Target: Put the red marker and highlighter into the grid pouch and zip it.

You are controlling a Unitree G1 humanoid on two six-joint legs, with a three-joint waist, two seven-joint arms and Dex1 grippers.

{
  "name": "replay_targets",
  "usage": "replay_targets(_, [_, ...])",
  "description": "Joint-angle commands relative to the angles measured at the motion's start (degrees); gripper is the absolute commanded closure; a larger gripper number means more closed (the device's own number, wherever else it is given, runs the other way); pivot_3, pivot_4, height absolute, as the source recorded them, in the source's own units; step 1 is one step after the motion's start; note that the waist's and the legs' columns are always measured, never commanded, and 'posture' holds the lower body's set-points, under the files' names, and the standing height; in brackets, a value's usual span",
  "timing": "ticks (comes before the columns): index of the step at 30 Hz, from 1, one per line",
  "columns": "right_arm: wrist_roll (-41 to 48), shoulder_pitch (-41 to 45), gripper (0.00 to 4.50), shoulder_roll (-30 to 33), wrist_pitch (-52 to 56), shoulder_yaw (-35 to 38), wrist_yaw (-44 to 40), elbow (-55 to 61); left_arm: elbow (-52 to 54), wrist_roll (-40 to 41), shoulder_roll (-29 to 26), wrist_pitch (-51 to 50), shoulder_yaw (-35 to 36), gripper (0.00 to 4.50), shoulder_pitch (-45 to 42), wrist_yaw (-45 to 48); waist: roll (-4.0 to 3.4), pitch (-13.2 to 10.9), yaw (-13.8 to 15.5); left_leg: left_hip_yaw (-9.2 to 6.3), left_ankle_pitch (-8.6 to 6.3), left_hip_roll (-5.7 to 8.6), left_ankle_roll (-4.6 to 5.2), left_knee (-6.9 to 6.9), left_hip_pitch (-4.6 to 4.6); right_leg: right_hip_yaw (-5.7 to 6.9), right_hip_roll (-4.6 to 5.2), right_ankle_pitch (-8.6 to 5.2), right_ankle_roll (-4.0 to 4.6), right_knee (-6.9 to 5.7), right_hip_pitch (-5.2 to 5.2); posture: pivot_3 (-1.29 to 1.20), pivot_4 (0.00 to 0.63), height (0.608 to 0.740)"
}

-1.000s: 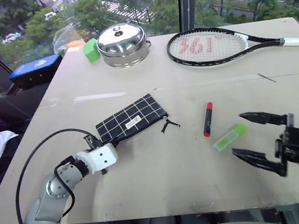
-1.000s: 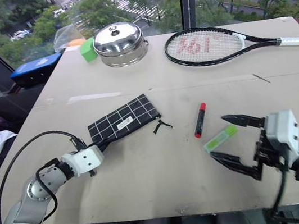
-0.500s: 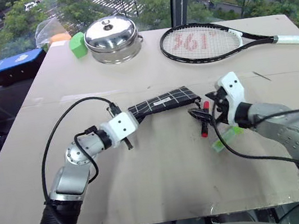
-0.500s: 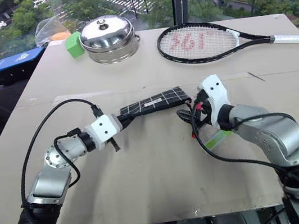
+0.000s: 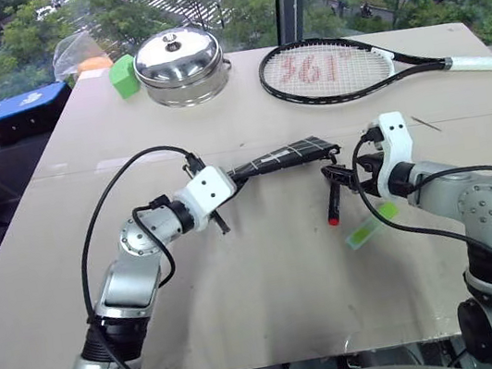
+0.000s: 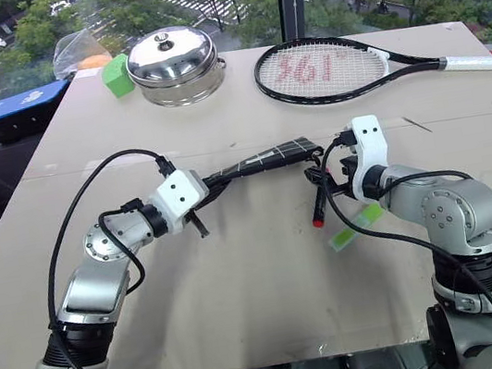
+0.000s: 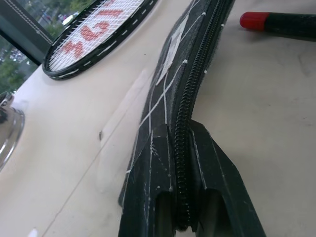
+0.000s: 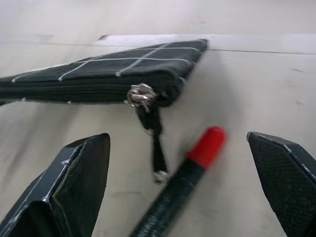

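The left hand (image 5: 227,180) was pressed together on one end of the grid pouch (image 5: 290,153), pinching the fabric on both sides of the zipper seam and holding the pouch on edge above the bench (image 5: 270,274). The right hand (image 5: 342,172) was spread wide, with its fingers on either side of the zipper pull (image 8: 150,126) and the capped end of the red marker (image 5: 333,199). The marker lay on the bench just beside the free end of the pouch, and the highlighter (image 5: 370,225) lay near it, on the robot's side.

Handling, as judged: the pouch looked soft and light. It sagged slightly along its length, so it would fold or twist if pulled from one end only. The best hold for opening appeared to be the dangling pull, which was small, loose and likely to swing away. The marker looked rigid, round and smooth. It would probably roll, so a grip across mid-barrel seemed soundest. The highlighter's flat body should lie steady.

Limits of view: the zipper appeared closed as far as the slider, but the pouch interior could not be seen. The right hand partly covered the marker in the head views. The pouch label was hard to make out.
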State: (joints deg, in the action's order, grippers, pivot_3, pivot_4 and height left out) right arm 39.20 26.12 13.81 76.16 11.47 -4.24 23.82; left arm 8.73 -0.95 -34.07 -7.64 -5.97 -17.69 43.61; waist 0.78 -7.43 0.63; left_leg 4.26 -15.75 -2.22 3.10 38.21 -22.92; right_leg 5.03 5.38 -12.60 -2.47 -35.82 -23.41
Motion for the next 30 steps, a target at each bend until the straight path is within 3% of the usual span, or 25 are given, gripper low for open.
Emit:
replay_targets(1, [0.04, 1.01, 0.00, -1.77, -1.16, 1.41, 0.76, 1.07, 3.33, 0.52, 0.38, 0.12, -0.45, 4.43, -1.16, -0.11, 0.00, 0.00, -0.02, -0.01, 0.00, 0.00, 0.00, 0.00, 0.00, -0.01, -0.03, 0.00, 0.00, 0.00, 0.00, 0.00, 0.150, 0.740])
replay_targets(6, [-1.63, 1.79, 0.00, -2.36, -3.46, 0.65, 0.53, -1.16, 3.21, 0.49, 0.79, 0.32, -1.21, 4.43, -1.48, -0.11, 0.00, 0.00, -0.07, 0.00, 0.00, 0.00, -0.01, 0.00, 0.01, -0.06, -0.08, 0.00, 0.00, -0.01, 0.00, 0.00, 0.150, 0.740])
replay_targets(15, [-2.96, 1.91, 4.33, -1.15, -6.04, -1.50, -1.86, -1.65, 3.91, 0.70, 1.27, -0.28, -1.39, 4.50, -1.46, 0.01, -0.01, 0.00, -0.11, 0.01, 0.01, -0.01, -0.01, 0.00, 0.02, -0.10, -0.09, 0.00, 0.00, -0.01, -0.01, 0.00, 0.150, 0.740])
replay_targets(30, [0.95, 3.86, 4.45, 1.30, -0.65, -5.38, -7.89, 1.08, 3.69, 0.18, 3.07, -1.05, -3.26, 4.50, -3.34, 0.16, 0.00, 0.00, -0.01, 0.03, 0.00, -0.01, 0.00, 0.02, 0.03, -0.15, -0.12, 0.00, 0.01, -0.01, -0.01, 0.00, 0.150, 0.740])
